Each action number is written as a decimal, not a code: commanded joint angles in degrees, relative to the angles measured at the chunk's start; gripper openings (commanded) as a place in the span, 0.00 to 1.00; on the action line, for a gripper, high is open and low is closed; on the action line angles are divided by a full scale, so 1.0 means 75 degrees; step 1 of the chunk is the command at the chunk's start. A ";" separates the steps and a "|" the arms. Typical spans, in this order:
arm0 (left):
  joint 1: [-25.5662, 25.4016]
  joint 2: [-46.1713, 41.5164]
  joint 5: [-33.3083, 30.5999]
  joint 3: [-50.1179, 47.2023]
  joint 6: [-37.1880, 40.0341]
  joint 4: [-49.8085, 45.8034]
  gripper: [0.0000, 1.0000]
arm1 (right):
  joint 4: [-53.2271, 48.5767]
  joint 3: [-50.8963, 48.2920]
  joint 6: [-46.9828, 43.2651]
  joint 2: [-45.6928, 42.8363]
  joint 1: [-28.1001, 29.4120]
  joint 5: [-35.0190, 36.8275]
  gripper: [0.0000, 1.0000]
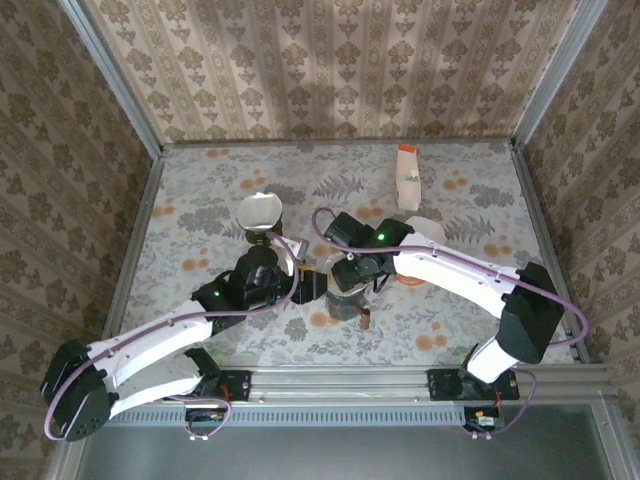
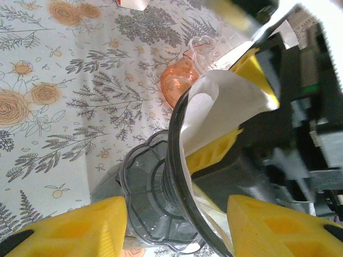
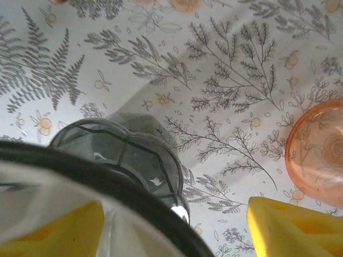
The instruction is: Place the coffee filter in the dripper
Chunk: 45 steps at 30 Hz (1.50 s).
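A: Whereabouts of the coffee filter [image 2: 225,101]?

B: White, creased, tucked partly inside the dark rim [image 2: 177,155] of the dripper [image 2: 147,193], with the upper part sticking out past that rim. Paper opened out rather than folded flat.

A: And the dripper?

B: Smoky clear plastic, scalloped base, held up over the floral tablecloth [image 2: 53,107], near the table's middle in the top view, between the two arms.

A: State of the right gripper [image 3: 176,203]?

B: Pointing down over the dripper's mouth. Jaws spread apart, not pinched together. One yellow finger [image 3: 48,230] inside the filter paper, within the rim, the other outside it, over bare cloth. From the left wrist camera, filter lying between both fingers, against at least one.

A: And the left gripper [image 2: 176,199]?

B: At the dripper's side, level with it. With yellow fingers [image 2: 69,227] wide apart and the dripper in the gap, base next to one tip, rim next to the other. Cannot tell about actual contact, so no saying between gripping and merely bracketing. Both grippers meeting over the same spot in the top view.

A: Anything else nearby?

B: An orange glass bowl [image 3: 319,155] near the dripper, on the right arm's side. A white bottle [image 1: 407,178] with an orange cap well apart, toward the far edge.
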 commanded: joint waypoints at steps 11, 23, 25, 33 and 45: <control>0.0002 0.0109 0.0080 -0.0078 -0.0128 0.0115 0.53 | -0.0783 0.0310 0.0100 -0.1015 -0.0030 0.0634 0.69; -0.0013 0.0075 0.0063 -0.0119 -0.0146 0.0107 0.53 | -0.0897 0.0268 0.0060 -0.0996 -0.0047 0.1129 0.56; -0.0003 0.0065 0.0051 -0.0125 -0.0158 0.0107 0.52 | -0.0789 0.0304 -0.0030 -0.1023 -0.0031 0.1075 0.57; -0.0007 0.0050 0.0051 -0.0147 -0.0164 0.0142 0.53 | -0.0060 0.0470 -0.0491 -0.0903 -0.0025 0.0072 0.68; -0.0019 0.0026 0.0062 -0.0138 -0.0158 0.0104 0.53 | 0.0125 0.0813 -0.0326 -0.0154 -0.0112 0.0647 0.70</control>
